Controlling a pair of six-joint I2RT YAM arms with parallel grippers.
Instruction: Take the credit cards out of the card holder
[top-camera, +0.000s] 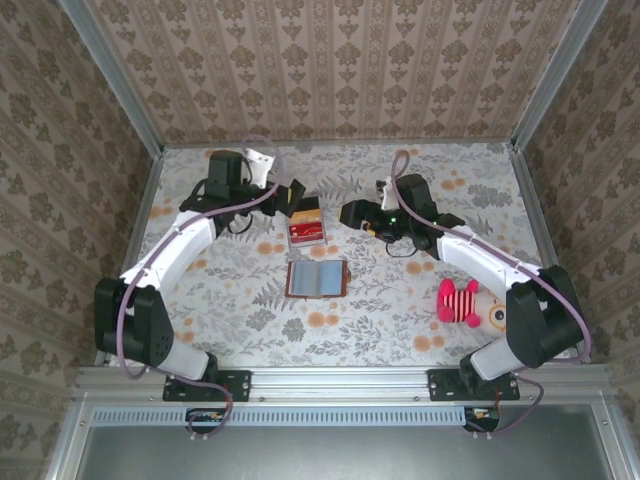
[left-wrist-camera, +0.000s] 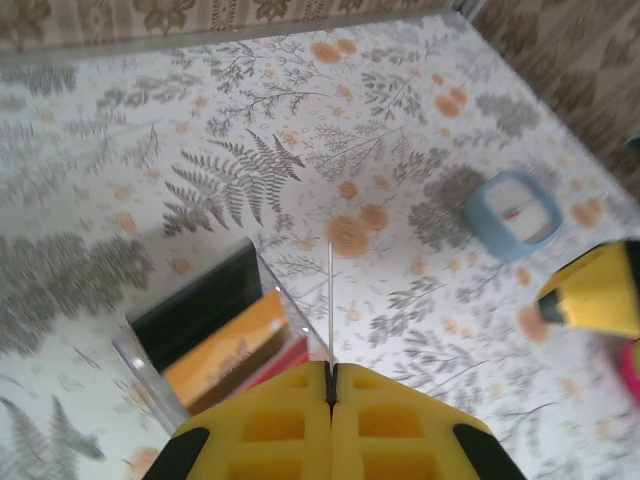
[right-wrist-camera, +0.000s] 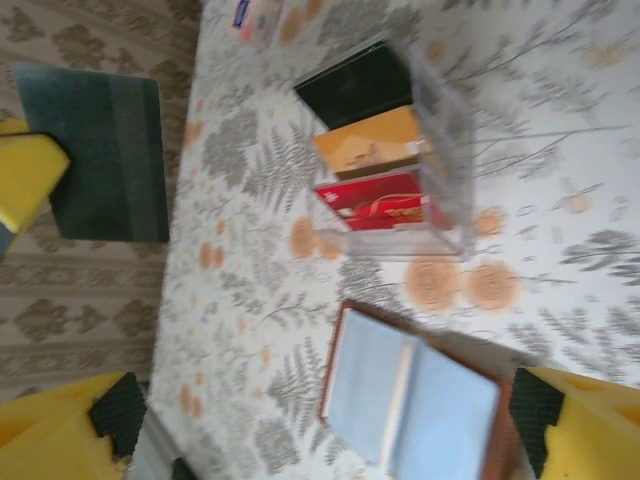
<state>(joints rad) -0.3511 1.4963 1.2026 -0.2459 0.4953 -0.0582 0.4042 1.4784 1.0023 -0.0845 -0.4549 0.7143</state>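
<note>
Floral fern-print tabletop (top-camera: 400, 330), beige damask-patterned walls (top-camera: 330, 60) on three sides, aluminium corner posts (top-camera: 112, 75), soft even light

card holder (top-camera: 318, 278): small brown wallet, lying open and flat, grey-blue inside facing up. two panels with pale fold down middle, brown rim showing all round. sits about mid-table, long sides roughly parallel to near edge (whether any card sits in its pockets, cannot tell).

credit card (right-wrist-camera: 105, 150): thin dark greenish-grey rectangle with slightly paler band across it. off table, pinched at one edge between closed fingers of left gripper (left-wrist-camera: 331, 372). seen edge-on in left wrist view as thin pale line. held nearer back edge than card holder, apart from it.
</note>
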